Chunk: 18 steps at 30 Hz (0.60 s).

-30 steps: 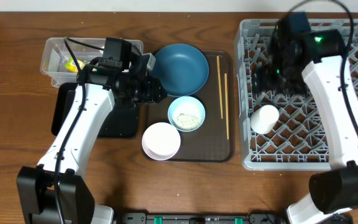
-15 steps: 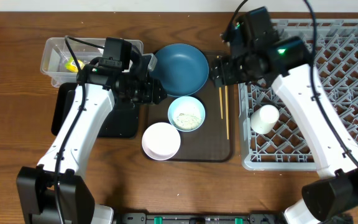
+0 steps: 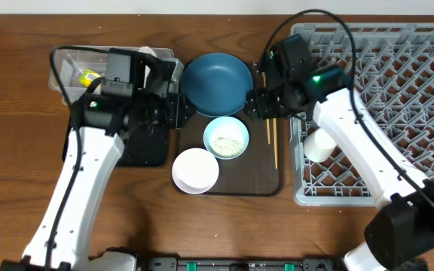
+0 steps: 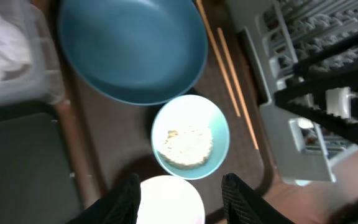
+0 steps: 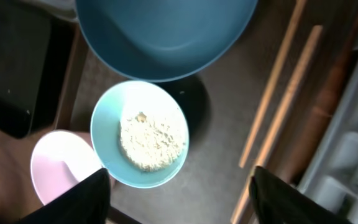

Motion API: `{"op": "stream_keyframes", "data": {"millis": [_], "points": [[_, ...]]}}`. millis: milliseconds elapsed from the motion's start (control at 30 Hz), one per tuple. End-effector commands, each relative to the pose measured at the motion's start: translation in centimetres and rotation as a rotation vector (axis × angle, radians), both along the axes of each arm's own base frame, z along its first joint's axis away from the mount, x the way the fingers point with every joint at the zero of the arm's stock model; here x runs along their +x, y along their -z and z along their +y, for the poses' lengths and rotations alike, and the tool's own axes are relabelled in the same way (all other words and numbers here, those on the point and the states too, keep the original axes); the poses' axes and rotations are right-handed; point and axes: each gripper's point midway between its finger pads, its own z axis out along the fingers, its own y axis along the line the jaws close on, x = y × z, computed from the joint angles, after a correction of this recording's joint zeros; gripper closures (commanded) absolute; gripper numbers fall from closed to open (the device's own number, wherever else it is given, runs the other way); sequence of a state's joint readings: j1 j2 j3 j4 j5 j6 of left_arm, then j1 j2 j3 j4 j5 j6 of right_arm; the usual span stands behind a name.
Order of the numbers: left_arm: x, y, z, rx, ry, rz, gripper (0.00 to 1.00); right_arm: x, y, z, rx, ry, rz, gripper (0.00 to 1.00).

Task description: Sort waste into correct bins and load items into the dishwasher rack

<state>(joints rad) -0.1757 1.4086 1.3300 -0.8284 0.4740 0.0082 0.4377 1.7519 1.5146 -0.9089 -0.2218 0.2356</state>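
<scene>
Two thin wooden chopsticks [image 3: 275,150] are laid parallel on the brown tray [image 3: 262,181], long axes running near-to-far. The left end effector [image 4: 180,180] and right end effector [image 5: 180,177] are held spread, empty.

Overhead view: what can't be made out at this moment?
- Black tray: left arm covers most; contents unseen.
- Clear tub: left arm hides its right part; wrapper print too small.
- Chopsticks: upper ends under the right gripper.
- White cup: partly behind the right arm.

The light blue bowl [image 3: 208,135] holding rice [image 3: 227,140] sits between the dark blue dish [image 3: 217,83] and white bowl [image 3: 195,170], chopsticks [image 3: 270,120] lying parallel nearby.
</scene>
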Motion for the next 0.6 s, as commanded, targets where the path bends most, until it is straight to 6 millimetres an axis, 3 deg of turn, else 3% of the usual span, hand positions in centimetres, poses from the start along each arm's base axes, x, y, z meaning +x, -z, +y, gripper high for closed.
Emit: {"op": "stream_keyframes", "data": {"millis": [0, 133, 567], "points": [[0.3, -0.4, 1.7, 0.09, -0.044, -0.049, 0.54, -1.5, 2.2, 1.2, 0.01, -0.002, 0.046, 0.39], [0.3, -0.3, 2.1, 0.109, -0.057, -0.047, 0.49, -1.9, 4.3, 1.6, 0.02, 0.019, 0.055, 0.44], [0.0, -0.1, 2.2, 0.114, -0.057, -0.032, 0.49, -2.6, 10.8, 2.1, -0.045, 0.049, 0.171, 0.49]]}}
